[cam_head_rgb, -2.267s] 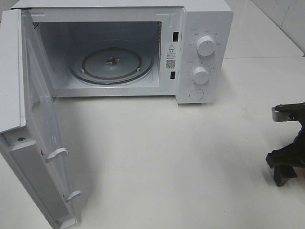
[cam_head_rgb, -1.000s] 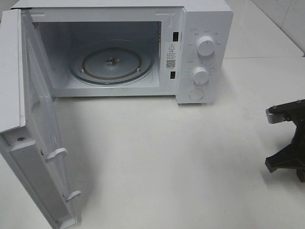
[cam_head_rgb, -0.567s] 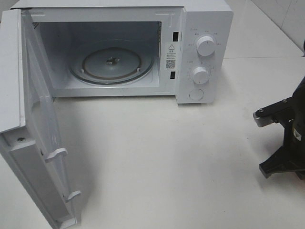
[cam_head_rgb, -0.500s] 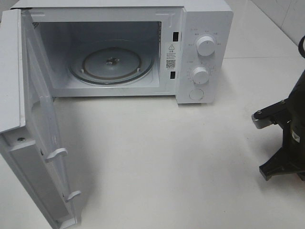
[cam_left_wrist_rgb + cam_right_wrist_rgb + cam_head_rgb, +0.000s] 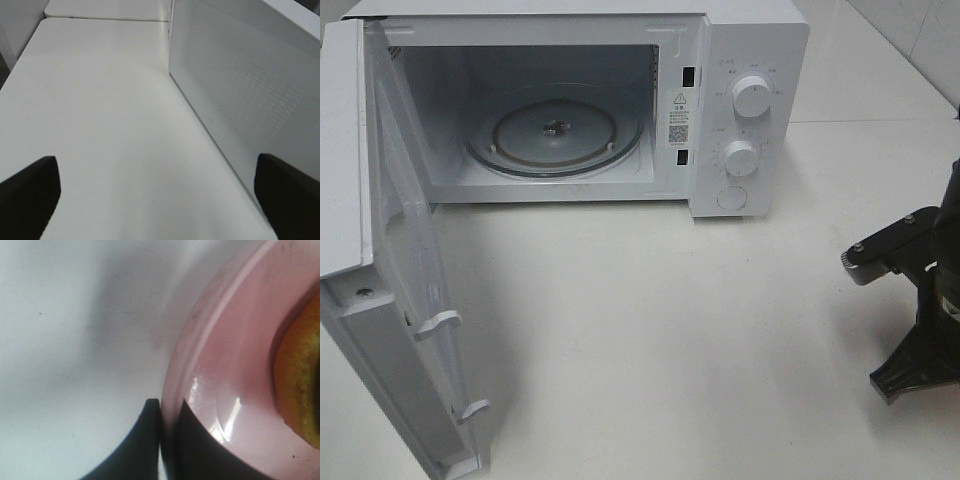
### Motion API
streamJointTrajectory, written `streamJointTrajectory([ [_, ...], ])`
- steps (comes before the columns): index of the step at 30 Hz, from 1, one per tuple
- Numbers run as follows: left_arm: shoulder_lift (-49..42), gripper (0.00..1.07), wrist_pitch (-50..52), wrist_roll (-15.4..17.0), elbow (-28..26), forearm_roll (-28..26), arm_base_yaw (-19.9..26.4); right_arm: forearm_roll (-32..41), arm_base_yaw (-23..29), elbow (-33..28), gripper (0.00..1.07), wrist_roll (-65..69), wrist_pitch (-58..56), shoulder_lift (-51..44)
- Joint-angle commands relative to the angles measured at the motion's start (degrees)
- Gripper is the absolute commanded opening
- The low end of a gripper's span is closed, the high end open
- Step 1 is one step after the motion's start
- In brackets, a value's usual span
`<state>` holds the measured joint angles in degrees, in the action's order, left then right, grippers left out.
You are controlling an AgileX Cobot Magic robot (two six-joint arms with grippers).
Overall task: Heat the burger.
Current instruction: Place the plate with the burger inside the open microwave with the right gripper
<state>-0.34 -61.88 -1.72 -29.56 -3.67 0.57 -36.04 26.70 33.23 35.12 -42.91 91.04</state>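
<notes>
White tabletop [image 5: 650, 330] lies under the right gripper [image 5: 167, 422], clamped on the rim of the pink plate [image 5: 235, 355], the burger [image 5: 300, 375] resting there just beyond its jaws, while the left gripper [image 5: 157, 192] gapes empty.

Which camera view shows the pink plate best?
The right wrist view: the pink plate shows close up, rim pinched by the right gripper, burger on it. The other two views show none of it.

Only an edge of the burger [image 5: 300, 375] shows, in the right wrist view: a rounded golden-brown bun with a dull, faintly speckled surface. It sits on a glossy pink plate [image 5: 235, 340], inward from the rim. The rest is cut off by the frame.
</notes>
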Motion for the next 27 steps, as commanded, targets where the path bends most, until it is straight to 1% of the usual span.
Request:
streamJointTrajectory([
  [1,-0.97,0.98,0.57,0.11,-0.06,-0.23,-0.29,-2.69,3.38,-0.23,0.0,0.46,-4.76,-3.04],
  [3,-0.97,0.98,0.57,0.11,-0.06,-0.23,-0.29,-2.69,4.13,-0.23,0.0,0.4,-5.1,-3.44],
  [4,-0.97,0.98,0.57,0.11,-0.06,-0.23,-0.29,-2.58,5.73,-0.23,0.0,0.4,-6.13,-4.13],
  [5,-0.97,0.98,0.57,0.11,-0.06,-0.23,-0.29,-2.58,5.73,-0.23,0.0,0.4,-6.13,-4.13],
  [6,-0.97,0.98,0.57,0.11,-0.06,-0.23,-0.29,-2.58,7.56,-0.23,0.0,0.4,-6.99,-4.64],
  [8,-0.97,0.98,0.57,0.11,-0.06,-0.23,-0.29,-2.58,8.37,-0.23,0.0,0.4,-7.28,-4.76],
  [9,-0.97,0.98,0.57,0.11,-0.06,-0.23,-0.29,-2.52,10.2,-0.23,0.0,0.4,-7.73,-5.04],
  [10,-0.97,0.98,0.57,0.11,-0.06,-0.23,-0.29,-2.52,10.2,-0.23,0.0,0.4,-7.73,-5.04],
  [12,-0.97,0.98,0.57,0.11,-0.06,-0.23,-0.29,-2.12,13.52,-0.23,0.0,0.4,-8.54,-5.04],
  [13,-0.97,0.98,0.57,0.11,-0.06,-0.23,-0.29,-2.12,13.52,-0.23,0.0,0.4,-8.54,-5.04],
  [15,-0.97,0.98,0.57,0.11,-0.06,-0.23,-0.29,-2.01,17.07,-0.23,0.0,0.4,-9.8,-5.04],
  [16,-0.97,0.98,0.57,0.11,-0.06,-0.23,-0.29,-2.01,17.07,-0.23,0.0,0.4,-9.8,-5.04],
  [17,-0.97,0.98,0.57,0.11,-0.06,-0.23,-0.29,-1.66,19.48,-0.23,0.0,0.4,-10.43,-5.04],
  [18,-0.97,0.98,0.57,0.11,-0.06,-0.23,-0.29,-1.38,20.8,-0.23,0.0,0.4,-10.6,-5.04],
  [19,-0.97,0.98,0.57,0.11,-0.06,-0.23,-0.29,-1.38,20.8,-0.23,0.0,0.4,-10.6,-5.04],
  [20,-0.97,0.98,0.57,0.11,-0.06,-0.23,-0.29,-0.57,22.98,-0.23,0.0,0.4,-10.6,-5.04],
  [21,-0.97,0.98,0.57,0.11,-0.06,-0.23,-0.29,-0.57,22.98,-0.23,0.0,0.4,-10.6,-5.04],
  [23,-0.97,0.98,0.57,0.11,-0.06,-0.23,-0.29,-0.29,26.3,-0.23,0.0,0.4,-10.66,-5.04],
  [24,-0.97,0.98,0.57,0.11,-0.06,-0.23,-0.29,-0.29,26.3,-0.23,0.0,0.4,-10.66,-5.04],
  [25,-0.97,0.98,0.57,0.11,-0.06,-0.23,-0.29,-0.29,28.42,-0.23,0.0,0.4,-10.66,-5.04],
  [26,-0.97,0.98,0.57,0.11,-0.06,-0.23,-0.29,-0.29,28.42,-0.23,0.0,0.4,-10.66,-5.04],
  [27,-0.97,0.98,0.57,0.11,-0.06,-0.23,-0.29,-0.29,30.37,-0.23,0.0,0.63,-10.77,-5.04],
])
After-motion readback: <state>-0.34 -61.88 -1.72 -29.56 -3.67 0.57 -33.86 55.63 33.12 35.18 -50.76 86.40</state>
